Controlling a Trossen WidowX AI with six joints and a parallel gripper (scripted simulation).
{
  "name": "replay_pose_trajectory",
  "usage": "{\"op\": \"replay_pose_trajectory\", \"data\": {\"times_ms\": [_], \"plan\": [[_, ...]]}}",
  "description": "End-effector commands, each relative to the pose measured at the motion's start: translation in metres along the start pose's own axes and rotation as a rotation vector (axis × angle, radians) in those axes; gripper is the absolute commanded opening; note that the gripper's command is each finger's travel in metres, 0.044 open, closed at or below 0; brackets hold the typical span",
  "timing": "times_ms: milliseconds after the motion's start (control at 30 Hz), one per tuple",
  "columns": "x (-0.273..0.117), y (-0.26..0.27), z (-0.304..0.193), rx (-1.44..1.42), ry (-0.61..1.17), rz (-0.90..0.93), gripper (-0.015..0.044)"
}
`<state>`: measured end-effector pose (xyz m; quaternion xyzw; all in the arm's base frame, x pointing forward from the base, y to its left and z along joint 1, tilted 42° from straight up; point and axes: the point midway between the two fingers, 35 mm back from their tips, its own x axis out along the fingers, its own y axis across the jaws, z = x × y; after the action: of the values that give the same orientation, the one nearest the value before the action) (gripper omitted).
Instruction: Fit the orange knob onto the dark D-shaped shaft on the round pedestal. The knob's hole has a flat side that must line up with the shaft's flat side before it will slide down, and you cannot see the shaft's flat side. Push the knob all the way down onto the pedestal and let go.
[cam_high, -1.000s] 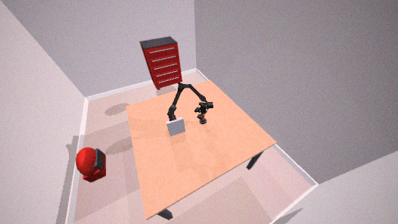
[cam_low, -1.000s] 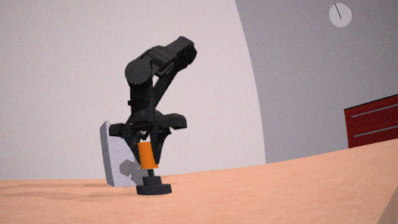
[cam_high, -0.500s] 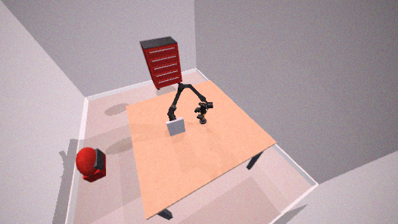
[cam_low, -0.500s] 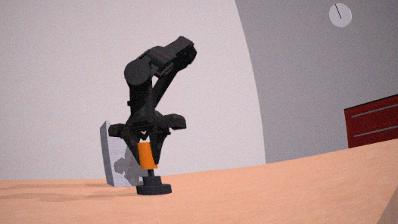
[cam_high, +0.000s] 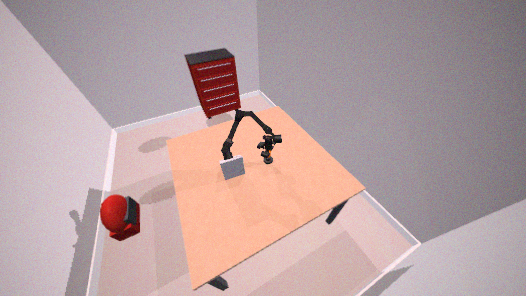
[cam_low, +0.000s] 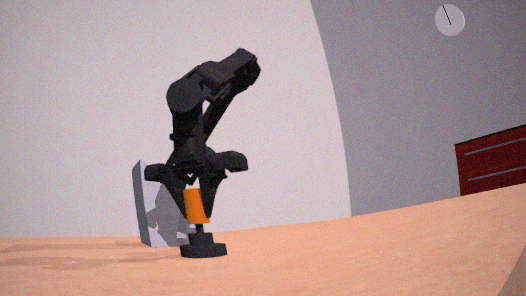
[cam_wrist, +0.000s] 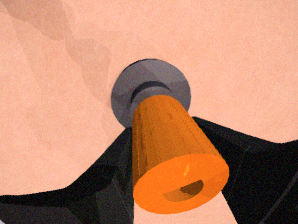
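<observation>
The orange knob (cam_low: 195, 206) (cam_wrist: 167, 135) is held between the fingers of my gripper (cam_low: 197, 212), which is shut on it. In the exterior view the knob leans slightly and stands above the dark round pedestal (cam_low: 203, 250) (cam_wrist: 172, 80). A short length of the dark shaft (cam_low: 200, 228) shows between the knob's lower end and the pedestal's upper step. In the wrist view the knob's top faces the camera and shows a hole with a dark part inside. Whether the shaft's tip is inside the knob's hole cannot be told, and the shaft's flat side is not visible.
A grey upright panel (cam_high: 233, 168) (cam_low: 145, 205) stands on the wooden table (cam_high: 240, 225) beside the arm's base. A red drawer cabinet (cam_high: 217, 85) (cam_low: 492, 162) stands beyond the table's far edge. A red rounded object (cam_high: 115, 213) is off the table's left side.
</observation>
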<state>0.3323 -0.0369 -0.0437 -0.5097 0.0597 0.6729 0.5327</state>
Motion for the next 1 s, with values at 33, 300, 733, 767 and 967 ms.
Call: {"op": "replay_pose_trajectory", "data": {"times_ms": [33, 300, 733, 767, 967], "plan": [[0.0005, 0.0011, -0.0004, 0.005, 0.001, -0.003, 0.0000], [-0.0040, 0.0034, 0.0003, 0.005, 0.001, -0.002, 0.0000], [-0.0040, 0.0002, -0.0007, -0.204, 0.002, -0.002, 0.0000], [-0.0037, 0.0000, -0.0008, -0.204, 0.002, -0.002, 0.0000], [0.0008, 0.0002, -0.0013, -0.204, 0.002, -0.002, 0.0000]]}}
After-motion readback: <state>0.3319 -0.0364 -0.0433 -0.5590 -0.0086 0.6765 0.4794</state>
